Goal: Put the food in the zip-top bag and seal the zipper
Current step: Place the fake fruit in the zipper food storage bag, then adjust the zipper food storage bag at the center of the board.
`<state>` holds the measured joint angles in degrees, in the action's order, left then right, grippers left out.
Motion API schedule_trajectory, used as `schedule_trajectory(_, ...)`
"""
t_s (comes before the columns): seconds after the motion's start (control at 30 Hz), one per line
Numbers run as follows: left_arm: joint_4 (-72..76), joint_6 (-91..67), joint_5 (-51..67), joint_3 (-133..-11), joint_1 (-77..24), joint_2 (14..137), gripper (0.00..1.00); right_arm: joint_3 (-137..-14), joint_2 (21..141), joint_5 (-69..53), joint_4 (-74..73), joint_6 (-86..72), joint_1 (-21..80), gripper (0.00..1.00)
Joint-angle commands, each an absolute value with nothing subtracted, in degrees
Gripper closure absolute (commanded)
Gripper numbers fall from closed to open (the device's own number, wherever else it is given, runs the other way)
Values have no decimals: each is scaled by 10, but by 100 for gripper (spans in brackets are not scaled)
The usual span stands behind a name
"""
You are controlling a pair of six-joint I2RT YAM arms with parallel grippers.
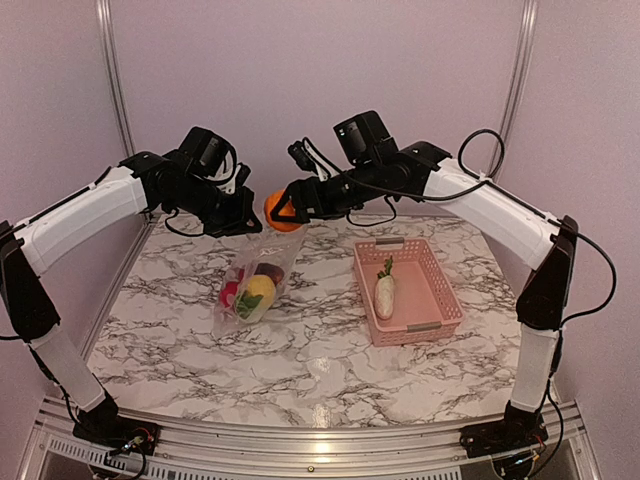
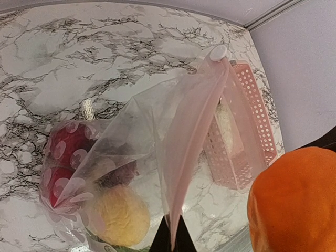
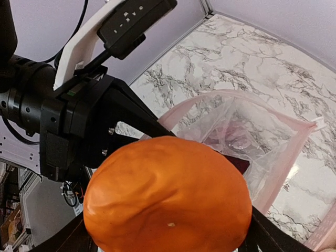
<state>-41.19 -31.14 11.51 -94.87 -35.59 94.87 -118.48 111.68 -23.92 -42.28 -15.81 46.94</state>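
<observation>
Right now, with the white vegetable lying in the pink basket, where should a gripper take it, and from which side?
Take the white vegetable across its middle from straight above, fingers on its long sides. It lies flat along the basket, whose walls likely block a sideways approach.

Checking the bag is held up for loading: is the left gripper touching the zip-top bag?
Touching. In the left wrist view the left gripper pinches the zip-top bag by its edge.
</observation>
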Motion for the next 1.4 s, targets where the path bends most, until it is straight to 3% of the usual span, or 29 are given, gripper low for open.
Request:
schedule_trajectory(0.0,-416,-316,114,-953,-352,934,100,-1225,1109,-213,-443,-139,473,14)
schedule_trajectory(0.3,-414,-318,117,-952,-352,934,100,-1215,1123,-239,-448,-153,473,2)
schedule_trajectory(0.63,-404,-324,118,-931,-351,920,100,-1214,1082,-95,-481,-171,453,1)
schedule_trajectory(0.8,-398,-327,122,-929,-351,918,100,-1184,1093,-86,-504,-190,432,2)
schedule_trajectory(1.13,-392,-323,132,-929,-351,912,99,-1171,1125,-152,-450,-218,434,30)
schedule_trajectory(1.37,-396,-321,140,-927,-351,903,94,-1199,1165,-170,-456,-232,434,47)
